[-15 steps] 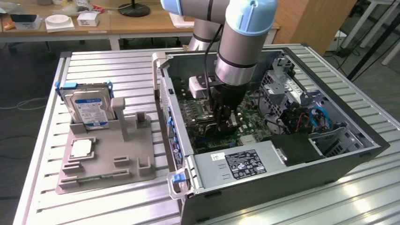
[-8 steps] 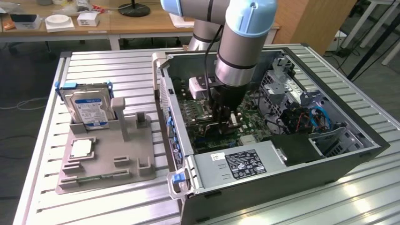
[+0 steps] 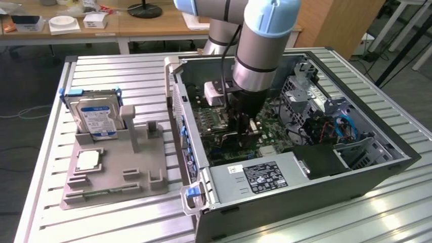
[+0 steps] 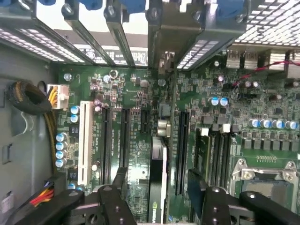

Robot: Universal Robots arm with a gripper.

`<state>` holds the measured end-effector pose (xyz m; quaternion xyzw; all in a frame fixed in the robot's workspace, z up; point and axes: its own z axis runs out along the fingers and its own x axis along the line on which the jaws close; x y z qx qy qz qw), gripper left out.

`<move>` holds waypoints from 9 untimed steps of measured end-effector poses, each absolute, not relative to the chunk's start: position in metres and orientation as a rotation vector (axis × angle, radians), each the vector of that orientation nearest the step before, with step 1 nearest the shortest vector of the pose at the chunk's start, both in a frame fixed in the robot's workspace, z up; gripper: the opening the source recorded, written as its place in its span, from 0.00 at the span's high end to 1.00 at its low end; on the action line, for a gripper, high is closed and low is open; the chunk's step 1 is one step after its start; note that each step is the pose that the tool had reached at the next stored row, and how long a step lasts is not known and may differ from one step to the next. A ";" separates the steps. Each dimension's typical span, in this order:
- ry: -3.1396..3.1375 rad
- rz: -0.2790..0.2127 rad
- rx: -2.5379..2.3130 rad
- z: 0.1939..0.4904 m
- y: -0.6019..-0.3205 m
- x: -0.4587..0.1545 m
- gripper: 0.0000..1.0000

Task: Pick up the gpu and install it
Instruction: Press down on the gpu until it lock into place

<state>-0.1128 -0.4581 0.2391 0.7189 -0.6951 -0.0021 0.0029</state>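
Gpu (image 4: 157, 183) standing on edge in a motherboard (image 4: 140, 122) slot, between the spread fingers (image 4: 118, 180) of the gripper (image 4: 157, 187).
Fingers apart, clear of the card on both sides; best lifted straight up from the motherboard, without brushing the card's edge.

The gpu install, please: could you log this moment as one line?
gripper: open, inside computer case | gpu: upright on motherboard, between jaws | hard drive: on holder

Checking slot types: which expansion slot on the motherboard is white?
The long slot nearest the yellow-wired power connector; the other expansion slots are black.
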 end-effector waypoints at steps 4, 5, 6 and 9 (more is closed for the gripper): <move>-2.180 -0.007 2.254 0.257 -0.458 -0.113 0.37; -2.180 -0.007 2.255 0.262 -0.458 -0.113 0.37; -2.180 -0.007 2.255 0.266 -0.458 -0.113 0.37; -2.180 -0.007 2.255 0.280 -0.458 -0.113 0.37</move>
